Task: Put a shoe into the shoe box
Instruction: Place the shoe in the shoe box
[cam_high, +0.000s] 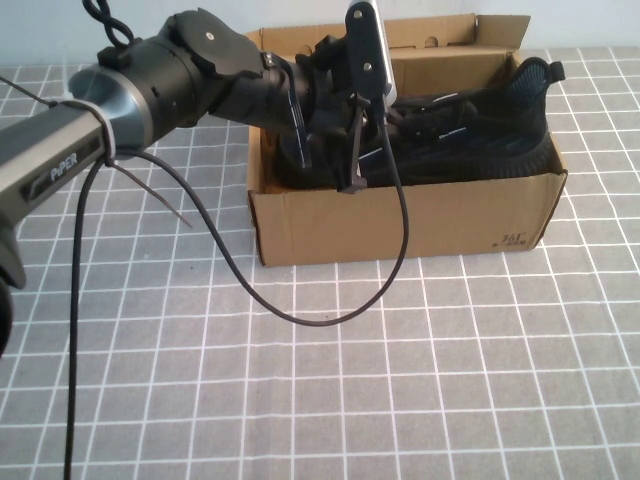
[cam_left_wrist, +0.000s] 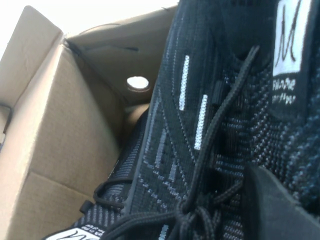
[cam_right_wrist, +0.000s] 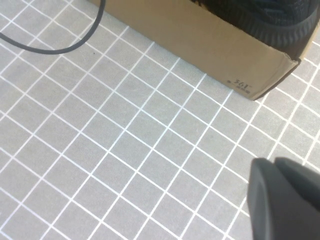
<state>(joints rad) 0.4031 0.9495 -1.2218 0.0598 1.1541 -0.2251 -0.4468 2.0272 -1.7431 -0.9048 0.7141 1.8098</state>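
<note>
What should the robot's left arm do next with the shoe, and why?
Probably open its jaws and let go. The shoe already lies inside the shoe box, sole against the front wall, with a second sneaker under it. The left gripper is shut at the shoe's laces down in the box. The right gripper is shut, over the table in front of the box.

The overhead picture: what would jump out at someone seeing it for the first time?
Most striking is the big black left arm reaching from the left, its left claw down inside the brown shoe box at the table's far middle. A black shoe lies in that box, its sole along the near wall, and a black cable loops over the checked table. The right claw is shut, hovering over bare table near the box's front corner.
</note>
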